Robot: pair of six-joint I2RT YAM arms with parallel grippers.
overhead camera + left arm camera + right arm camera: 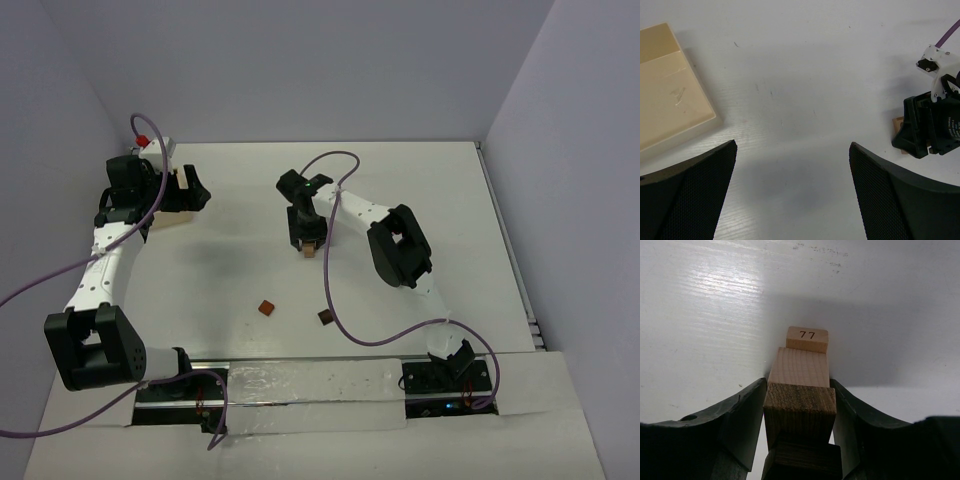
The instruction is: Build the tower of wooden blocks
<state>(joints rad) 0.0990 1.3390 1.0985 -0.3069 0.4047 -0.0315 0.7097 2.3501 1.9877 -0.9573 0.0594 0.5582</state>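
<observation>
Jaws of the right gripper (799, 390) are closing around the tower (802, 365), a one-block-wide stack, at a mid-brown block (800, 407). A darker block is seen nearer the camera, a light tan one beyond the fingers, and a small tan block marked 77 (807, 338) at the far end, toward the white surface (420, 190). Whether that last block touches the surface cannot be told. From above, the tower is placed near the middle of the surface, mostly hidden under the gripper. The jaws of the left gripper (792, 195) are spread wide and hold nothing; it is set at the far left, just beside a pale tan board (665, 95). Two loose pieces, a reddish-brown block (266, 307) and a dark brown block (325, 317), are seen nearer the arm bases, apart from each other.
</observation>
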